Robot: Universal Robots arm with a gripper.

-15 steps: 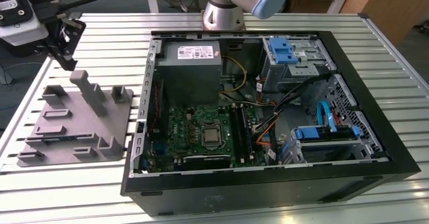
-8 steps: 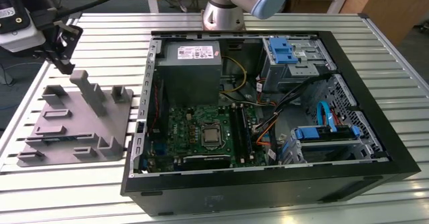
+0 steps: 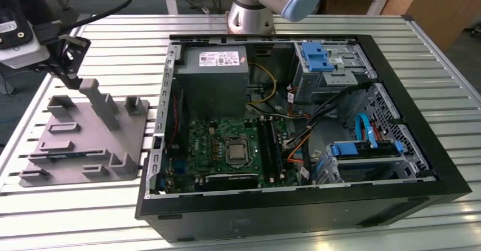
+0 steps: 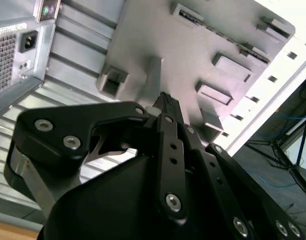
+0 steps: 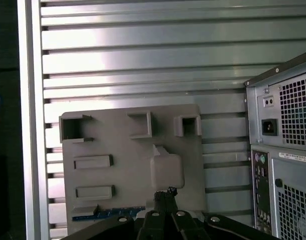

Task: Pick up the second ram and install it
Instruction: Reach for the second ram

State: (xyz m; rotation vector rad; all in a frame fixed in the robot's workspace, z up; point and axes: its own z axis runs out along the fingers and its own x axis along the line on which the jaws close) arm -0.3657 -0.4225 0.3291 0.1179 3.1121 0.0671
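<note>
The fingers [image 4: 168, 125] look pressed together at their tips, with nothing between them, as far as both wrist views let me judge. The gripper [image 3: 74, 82] hangs in the air above the grey fixture [image 3: 83, 144], touching nothing and apart from the stick.

The second ram [image 5: 110, 214] sits in a low holder toward the near side of the fixture (I think the holder is there to keep the stick at a known place for the grasp). It shows as a thin blue-green strip, so it seems to stand on its long edge, but I cannot be sure. Its long axis runs along the fixture's near edge, from the exterior view's left to its right, roughly crosswise to the slots on the motherboard [image 3: 225, 149].

The fixture stands on the slatted bench [image 3: 112, 31], just beside the open computer case [image 3: 301, 214], on the exterior view's left of it.
</note>
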